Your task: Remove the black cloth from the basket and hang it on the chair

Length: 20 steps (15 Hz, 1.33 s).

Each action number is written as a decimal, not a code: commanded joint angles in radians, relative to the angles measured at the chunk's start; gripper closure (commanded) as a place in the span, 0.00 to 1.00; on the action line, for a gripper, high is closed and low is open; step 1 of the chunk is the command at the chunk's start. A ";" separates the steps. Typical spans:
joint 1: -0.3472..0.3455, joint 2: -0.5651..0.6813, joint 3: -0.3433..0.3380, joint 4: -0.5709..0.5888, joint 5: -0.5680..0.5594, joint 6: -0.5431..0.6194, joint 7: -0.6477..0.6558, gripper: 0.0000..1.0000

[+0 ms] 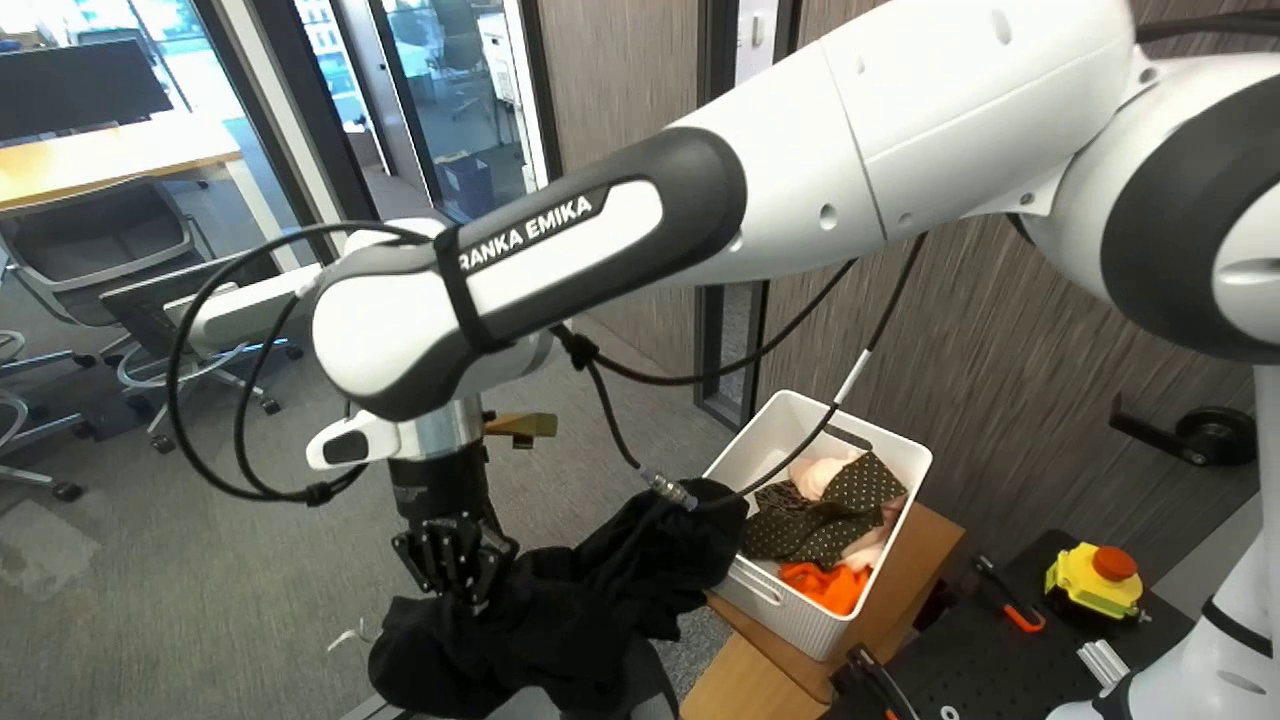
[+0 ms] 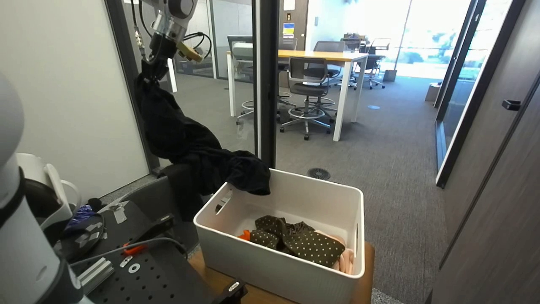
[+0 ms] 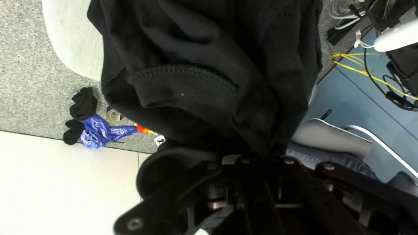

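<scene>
The black cloth [image 1: 590, 615] hangs from my gripper [image 1: 468, 592], which is shut on one end of it. In an exterior view the cloth [image 2: 179, 131] slopes down from the gripper [image 2: 150, 79] across the dark grey chair [image 2: 145, 198] to the white basket [image 2: 274, 270]. Its lower end overlaps the basket's rim corner; I cannot tell whether it rests there. The basket [image 1: 905, 440] also shows beside the cloth. In the wrist view the cloth [image 3: 202, 85] fills the middle above the fingers [image 3: 256, 158], covering part of the light grey chair [image 3: 72, 39].
The basket holds a dotted dark cloth [image 2: 314, 247], an orange cloth [image 1: 830, 585] and pink cloth. It stands on a wooden surface [image 1: 745, 690]. A black perforated board [image 2: 143, 274] carries tools and clamps. A glass partition post [image 2: 265, 84] stands behind the basket.
</scene>
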 commanded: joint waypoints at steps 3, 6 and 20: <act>0.072 0.176 -0.023 0.098 -0.132 0.036 0.088 0.92; 0.092 0.282 -0.034 0.169 -0.187 0.020 0.128 0.92; 0.151 0.596 -0.062 0.461 -0.304 -0.068 0.298 0.92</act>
